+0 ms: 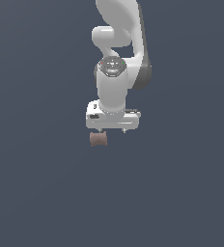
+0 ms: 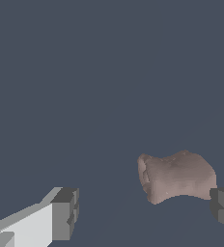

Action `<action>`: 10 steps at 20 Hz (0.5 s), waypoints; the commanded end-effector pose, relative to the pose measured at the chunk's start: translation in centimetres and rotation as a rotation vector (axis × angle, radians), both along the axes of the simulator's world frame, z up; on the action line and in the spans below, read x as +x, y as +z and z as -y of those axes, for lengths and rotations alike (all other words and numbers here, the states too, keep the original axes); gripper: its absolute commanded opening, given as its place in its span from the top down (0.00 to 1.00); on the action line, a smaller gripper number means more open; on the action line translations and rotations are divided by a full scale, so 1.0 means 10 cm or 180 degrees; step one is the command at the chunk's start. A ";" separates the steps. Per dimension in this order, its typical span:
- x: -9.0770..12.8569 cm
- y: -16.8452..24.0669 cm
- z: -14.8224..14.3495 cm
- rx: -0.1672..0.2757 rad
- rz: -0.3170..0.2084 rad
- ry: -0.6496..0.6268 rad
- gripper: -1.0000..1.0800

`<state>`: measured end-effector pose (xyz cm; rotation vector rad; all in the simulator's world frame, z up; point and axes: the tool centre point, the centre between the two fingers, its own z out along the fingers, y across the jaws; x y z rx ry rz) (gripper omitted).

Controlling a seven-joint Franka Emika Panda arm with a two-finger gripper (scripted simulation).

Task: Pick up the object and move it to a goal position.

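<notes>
The object [image 1: 98,139], a small reddish-brown spool with a slightly pinched waist, lies on its side on the flat dark blue-grey ground [image 1: 41,193], lower in the exterior view than the arm and hand. Its surface is matte and a little lumpy. In the exterior view it sits just below the white hand and toward that view's left end of it, narrower than the hand is wide.

Gripper [image 1: 112,131]: hanging over the ground, pointing down, jaws spread wide with nothing held between them. In the exterior view only the two short dark finger stubs show under the white hand; the left one stands right at the top edge of the spool. Whether it touches cannot be told from that view.

Wrist view: the two dark fingertips [image 2: 65,213] stand well apart, and the gripper's midpoint [image 2: 145,210] falls on bare ground just beside the spool's end. The object [image 2: 177,176] lies off centre in the gap, close against one fingertip at the picture's edge and well apart from the other. One flat end face of the spool turns toward the open gap; contact with the near fingertip looks likely but cannot be confirmed.

Farther back: the white arm [image 1: 115,82] rises from the hand through a wrist joint with a dark ring, then bends up and out of the exterior view's top edge.
</notes>
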<state>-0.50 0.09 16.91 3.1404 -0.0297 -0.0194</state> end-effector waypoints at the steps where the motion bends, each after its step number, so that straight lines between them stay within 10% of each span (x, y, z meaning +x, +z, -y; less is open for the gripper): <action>1: 0.00 0.00 0.00 0.0000 0.0000 0.0000 0.04; 10: 0.05 0.12 -0.10 0.0012 0.0085 0.0058 0.04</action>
